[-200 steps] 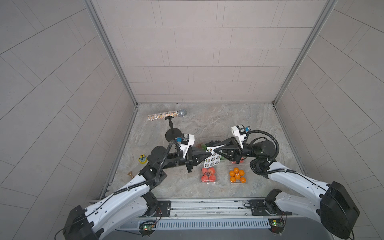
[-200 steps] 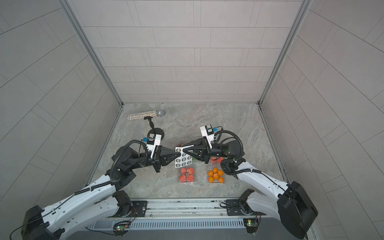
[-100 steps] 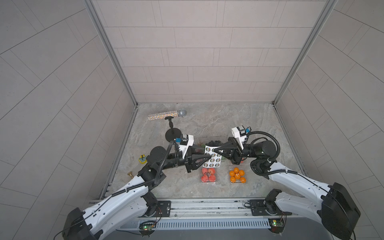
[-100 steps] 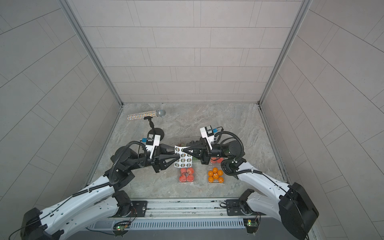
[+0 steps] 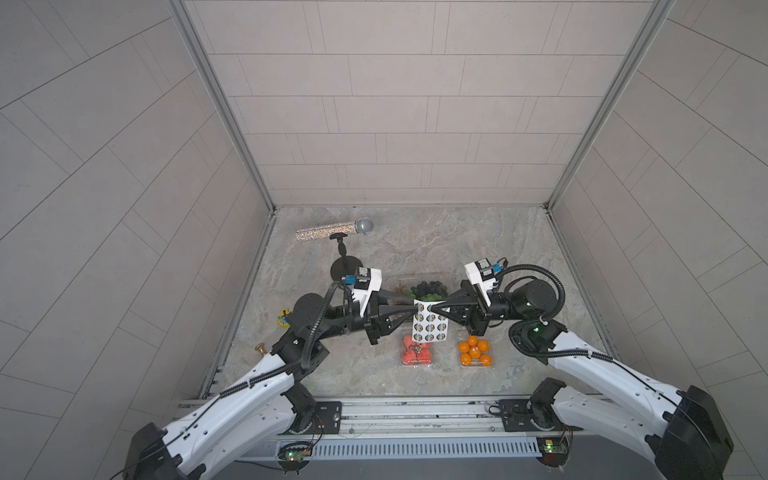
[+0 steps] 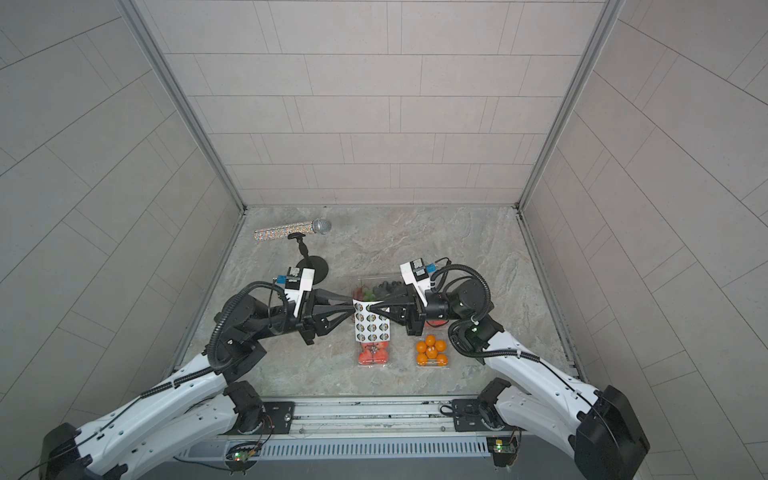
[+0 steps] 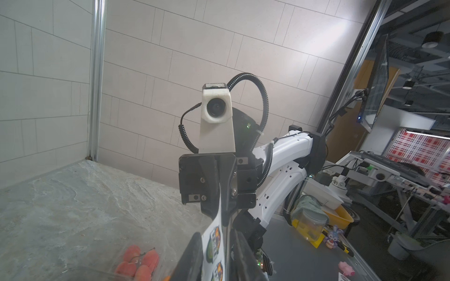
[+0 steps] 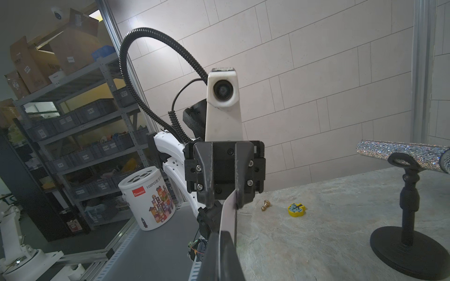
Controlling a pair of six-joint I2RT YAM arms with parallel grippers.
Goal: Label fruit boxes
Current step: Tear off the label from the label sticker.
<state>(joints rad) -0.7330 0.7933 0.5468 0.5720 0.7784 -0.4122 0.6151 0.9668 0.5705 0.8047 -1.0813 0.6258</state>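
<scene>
While I stand by the stone table [image 5: 478,232], the two arms meet tip to tip in the middle of it. The right gripper [image 5: 433,308] is pinched tight on the top edge of the sticker sheet [image 5: 430,328], a white sheet with rows of round dark stickers. It holds the sheet up off the table.

The left gripper [image 5: 412,311] comes at the same edge from the left. Its jaws stand a little way apart (the right wrist view looks straight into them). The edge of the sheet sits in the gap, close against one finger [image 8: 241,194].

The big fruit box [image 5: 424,286], with green grapes and dark berries, sits just on the far side of the grippers, partly hidden by them. The small box of red fruit [image 5: 416,353] sits on the near side, and in both top views the sheet covers its far edge. The small box of oranges [image 5: 475,353] is just to the right of it.

At the far left a sparkly microphone [image 5: 332,227] rests on a black stand [image 5: 347,268]. A yellow toy [image 5: 283,319] and a gold piece [image 5: 260,348] lie by the left edge.
</scene>
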